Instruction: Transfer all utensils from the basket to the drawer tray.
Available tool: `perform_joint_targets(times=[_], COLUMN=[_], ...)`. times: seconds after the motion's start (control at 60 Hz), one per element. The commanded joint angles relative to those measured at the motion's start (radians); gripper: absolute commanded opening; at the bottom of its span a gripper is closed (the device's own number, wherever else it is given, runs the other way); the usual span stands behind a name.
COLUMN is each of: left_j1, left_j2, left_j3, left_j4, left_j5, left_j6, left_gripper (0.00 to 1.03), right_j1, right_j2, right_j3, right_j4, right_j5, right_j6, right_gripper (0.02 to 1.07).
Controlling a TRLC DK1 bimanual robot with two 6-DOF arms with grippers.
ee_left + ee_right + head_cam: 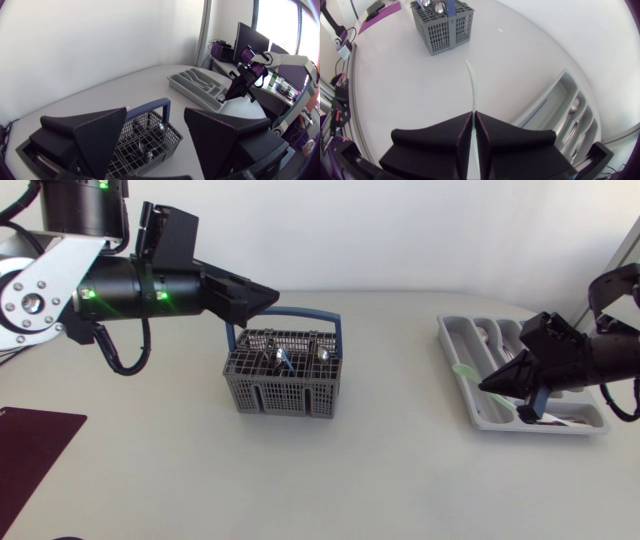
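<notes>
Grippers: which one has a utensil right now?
The right gripper, at the drawer tray: its fingers pinch a pale green utensil. The left gripper hangs open and empty near the basket.

A white table (pixel 380 480) with a rounded edge is seen, matte and evenly lit. A dark red mat (pixel 30 445) is laid flat at its near left corner. A plain white wall (pixel 420 230) is seen behind it. Daylight is let in through a window (pixel 280 20) off to one side.
</notes>
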Motion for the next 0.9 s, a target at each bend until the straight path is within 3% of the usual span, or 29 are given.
perform_joint_targets(times=[0.0,0.167,0.433,0.883], left_j1=[-0.001,-0.004,-0.022,-0.102], left_j2=[-0.029,-0.045,-0.072,-0.112], left_j3=[-0.035,-0.065,-0.127,-0.190], left_j4=[0.000,-0.008,-0.008,-0.008], left_j5=[0.003,-0.003,-0.037,-0.129], left_j6=[0.030,0.064,0.119,0.158], left_gripper=[0.81,0.81,0.81,0.81], right_j1=[-0.074,-0.215,-0.356,-0.448], right_j2=[0.047,0.145,0.320,0.471], right_j3=[0.041,0.123,0.226,0.209], right_j4=[-0.046,-0.106,-0.103,0.166], right_j5=[-0.011,-0.009,0.034,0.181], right_j6=[-0.144,-0.324,-0.529,-0.675], right_gripper=[0.13,0.13,0.13,0.13])
